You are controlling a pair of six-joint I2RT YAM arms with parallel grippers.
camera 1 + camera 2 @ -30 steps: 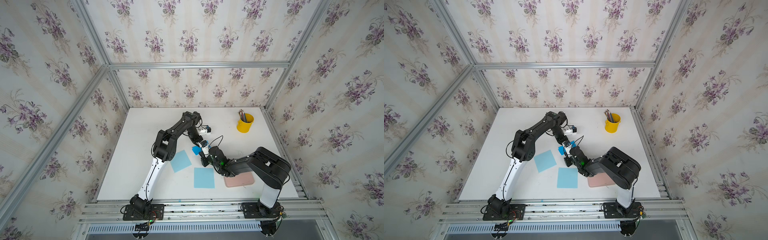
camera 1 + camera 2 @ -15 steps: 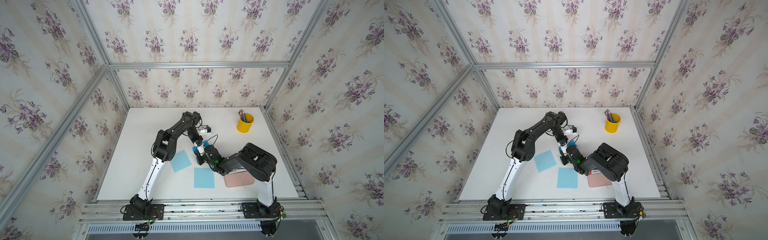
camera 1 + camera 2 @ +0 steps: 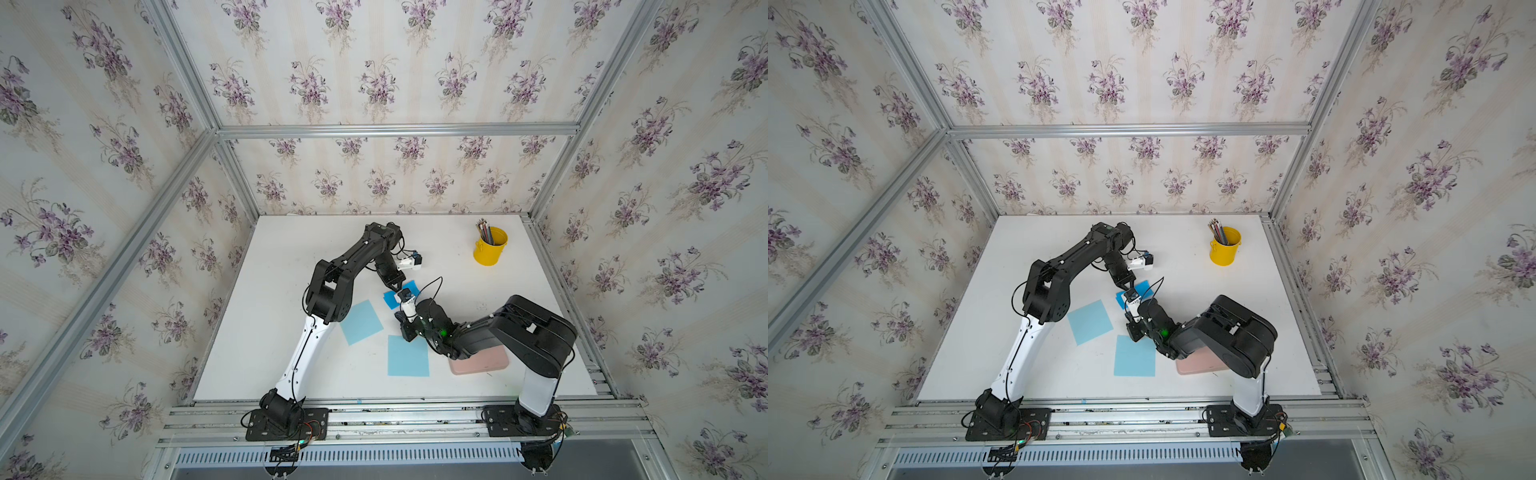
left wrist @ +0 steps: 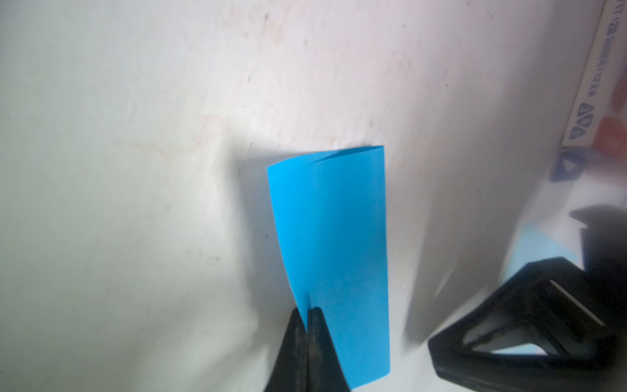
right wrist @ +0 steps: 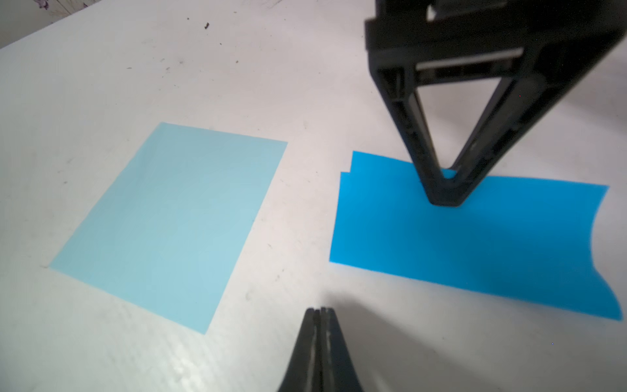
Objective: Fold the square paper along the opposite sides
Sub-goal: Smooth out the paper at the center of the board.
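Paper [image 5: 475, 237] lies folded in half on the surface [image 5: 101, 85], between the two arms. Left tool [image 5: 444, 200] is fully closed, its tip planted on the top layer near one long edge. That looks like a press, not a pinch. Right tool [image 5: 319, 310] is also closed and empty, over bare surface just beside the paper. Risks: there's only one pin point, so a sideways sweep by the right tool likely pivots or drags the paper instead of creasing it. The layers aren't square, so a hard crease now locks in a skewed fold. The top layer looks springy, so if the left tool lifts before the crease is set, it probably pops open. The tools sit close, so a crossing move could clash. Views: right wrist shows stepped corners at one end and a curled edge at the other. Left wrist shows the top layer standing off the bottom one at the far end. In both top views the arms hide most of the paper, but only they show both pale squares [image 3: 360, 322], the pink pad [image 3: 478, 365] and the cup [image 3: 490, 247].
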